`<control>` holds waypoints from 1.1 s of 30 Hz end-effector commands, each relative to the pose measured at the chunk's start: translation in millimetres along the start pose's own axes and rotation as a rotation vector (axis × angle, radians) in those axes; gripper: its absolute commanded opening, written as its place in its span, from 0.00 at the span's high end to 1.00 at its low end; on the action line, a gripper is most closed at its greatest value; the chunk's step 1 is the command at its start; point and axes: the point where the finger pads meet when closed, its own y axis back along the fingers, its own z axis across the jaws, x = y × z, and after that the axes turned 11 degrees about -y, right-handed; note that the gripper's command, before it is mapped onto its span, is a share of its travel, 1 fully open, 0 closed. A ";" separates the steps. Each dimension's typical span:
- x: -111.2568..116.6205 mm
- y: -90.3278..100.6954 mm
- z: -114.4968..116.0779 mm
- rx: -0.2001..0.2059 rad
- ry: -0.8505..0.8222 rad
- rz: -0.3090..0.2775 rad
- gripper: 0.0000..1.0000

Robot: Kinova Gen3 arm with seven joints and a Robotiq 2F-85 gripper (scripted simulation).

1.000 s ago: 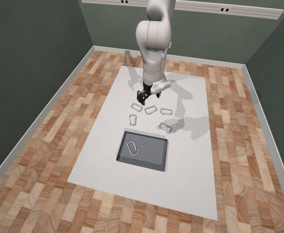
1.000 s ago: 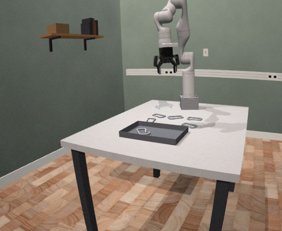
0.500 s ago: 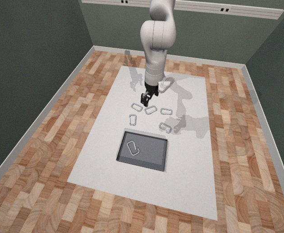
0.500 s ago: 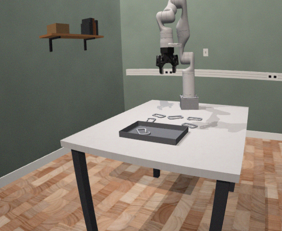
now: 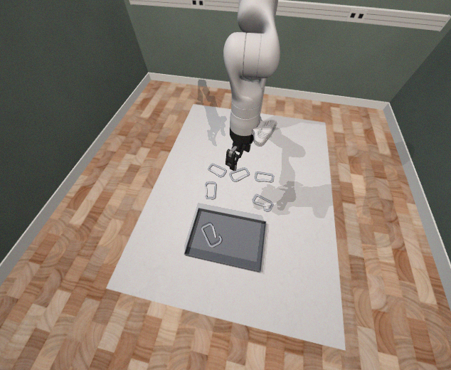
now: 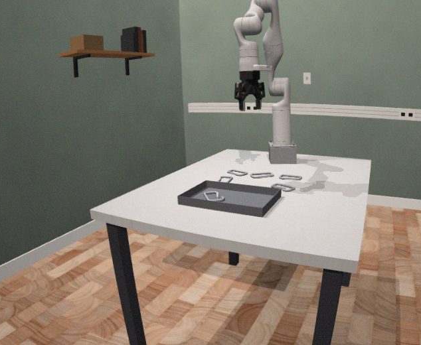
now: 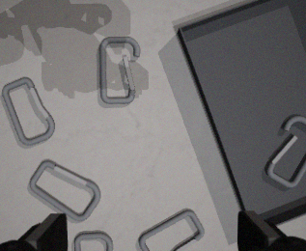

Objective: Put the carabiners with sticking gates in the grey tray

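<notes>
My gripper [image 5: 232, 159] [image 6: 248, 105] [image 7: 153, 232] is open and empty, high above the cluster of silver carabiners on the white table [image 5: 297, 278] [image 6: 315, 222]. The grey tray [image 5: 190, 234] [image 6: 222, 207] [image 7: 196, 79] holds one carabiner [image 5: 205, 237] [image 7: 284, 151] with its gate swung inward. Several carabiners lie on the table behind the tray. One of them [image 5: 262, 202] [image 6: 283, 186] [image 7: 103, 72], near the tray's far right corner, shows its gate standing open. The others [image 5: 217, 169] [image 5: 239, 173] [image 5: 264, 176] look closed.
The arm's base [image 6: 282, 152] stands at the back of the table. One more carabiner [image 5: 210, 189] [image 6: 225, 179] lies just behind the tray's far left corner. A shelf [image 6: 105, 54] hangs on the left wall, far from the table.
</notes>
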 end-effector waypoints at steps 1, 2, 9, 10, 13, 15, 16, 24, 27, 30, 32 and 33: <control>-0.7 1.8 1.5 -0.008 0.012 0.003 0.00; -0.7 1.8 1.5 -0.008 0.012 0.003 0.00; 35.3 -44.2 -17.7 -0.002 0.003 0.002 0.00; 35.3 -44.2 -17.7 -0.002 0.003 0.002 0.00; 35.3 -44.2 -17.7 -0.002 0.003 0.002 0.00; 35.3 -44.2 -17.7 -0.002 0.003 0.002 0.00; 35.3 -44.2 -17.7 -0.002 0.003 0.002 0.00; 35.3 -44.2 -17.7 -0.002 0.003 0.002 0.00; 70.0 -86.5 -35.1 -0.003 0.007 0.006 0.00; 70.0 -86.5 -35.1 -0.003 0.007 0.006 0.00; 70.0 -86.5 -35.1 -0.003 0.007 0.006 0.00; 70.0 -86.5 -35.1 -0.003 0.007 0.006 0.00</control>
